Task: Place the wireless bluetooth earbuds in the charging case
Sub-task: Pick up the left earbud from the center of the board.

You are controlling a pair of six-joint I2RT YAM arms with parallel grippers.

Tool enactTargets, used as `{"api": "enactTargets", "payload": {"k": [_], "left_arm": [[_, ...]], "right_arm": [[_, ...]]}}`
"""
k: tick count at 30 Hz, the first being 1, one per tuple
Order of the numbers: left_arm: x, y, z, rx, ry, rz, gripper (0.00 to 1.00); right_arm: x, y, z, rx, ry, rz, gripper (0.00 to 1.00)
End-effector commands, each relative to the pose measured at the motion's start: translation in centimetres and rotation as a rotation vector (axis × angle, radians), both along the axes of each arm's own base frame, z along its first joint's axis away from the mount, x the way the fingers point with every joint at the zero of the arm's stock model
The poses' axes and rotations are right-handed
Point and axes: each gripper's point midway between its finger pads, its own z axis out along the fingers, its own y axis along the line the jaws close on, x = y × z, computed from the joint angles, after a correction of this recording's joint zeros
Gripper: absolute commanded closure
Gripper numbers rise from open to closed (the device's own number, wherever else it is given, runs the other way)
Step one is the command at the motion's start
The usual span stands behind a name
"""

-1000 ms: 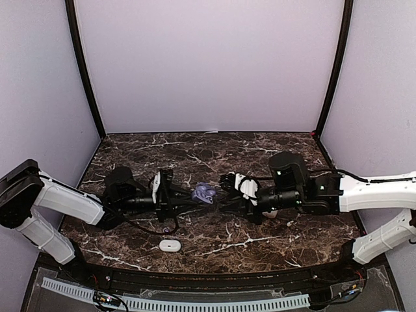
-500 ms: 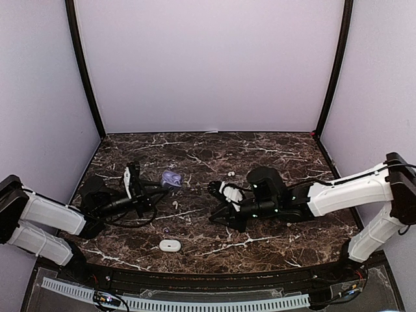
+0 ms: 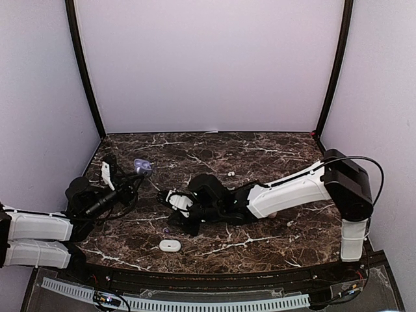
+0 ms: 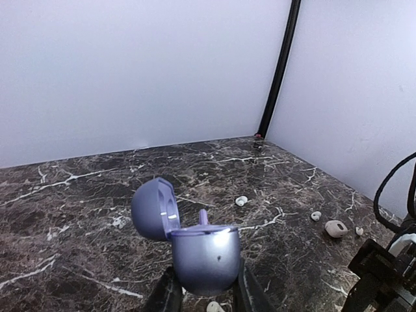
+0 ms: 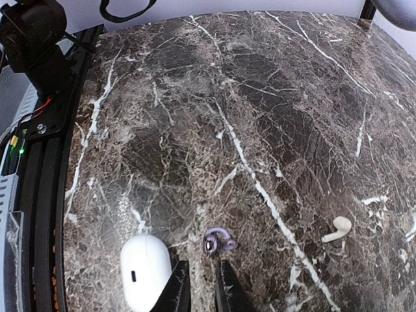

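Lavender charging case (image 4: pixel 201 257): one, lid open

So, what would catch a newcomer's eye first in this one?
The open lavender rounded plastic charging case, gripped in the left claw over the left side of the dark marble-patterned table. Next, the white right arm stretched across to the front left-centre, its narrowly parted right claw just short of a tiny purple earbud beside a closed white oval case.
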Motion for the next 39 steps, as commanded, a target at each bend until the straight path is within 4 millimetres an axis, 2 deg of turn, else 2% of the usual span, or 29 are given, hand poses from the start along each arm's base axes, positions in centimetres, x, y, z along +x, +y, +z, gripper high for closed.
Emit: {"api": "enactTargets", "payload": {"k": [1,12,17,32,39], "left_arm": [[0.3,1.6,-0.9,0.015,0.024,0.089,0.88],[0.2,3.0,-1.0,0.057,0.012,0.156,0.88],[0.1,3.0,-1.1,0.064,0.013,0.151,0.88],[-0.1,2.7,-1.0,0.067,0.002,0.130,0.88],[-0.1,2.7,-1.1,0.069,0.002,0.127,0.88]], "right_arm": [[0.6,1.4,-1.0,-0.051,-0.048,0.018,0.87],[-0.2,3.6,-3.6,-0.127,-0.057,0.101,0.85],[-0.4,4.0,-4.4,-0.147,-0.058,0.110,0.85],[0.1,3.6,-6.9,-0.221,-0.059,0.089,0.86],[0.1,2.7,-7.0,-0.242,-0.061,0.076,0.88]]}}
